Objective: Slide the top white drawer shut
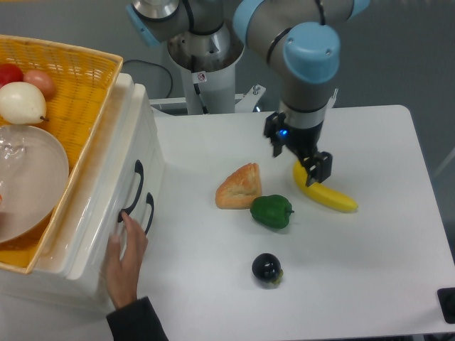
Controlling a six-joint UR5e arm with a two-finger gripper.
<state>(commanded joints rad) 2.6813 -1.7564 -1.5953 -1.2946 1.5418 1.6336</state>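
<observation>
One rigid, glossy top white drawer [117,199] is probably best pushed beside its black handle [131,190]; the end effector [298,153] is seen released, empty, well apart.

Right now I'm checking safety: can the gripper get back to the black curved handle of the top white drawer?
Probably not safely. A person's hand rests at the drawer fronts by the black curved handle, while the gripper hangs far off above the yellow banana.

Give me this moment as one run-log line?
gripper: open, above banana | top white drawer: looks closed | person's hand: at drawer unit front
</observation>
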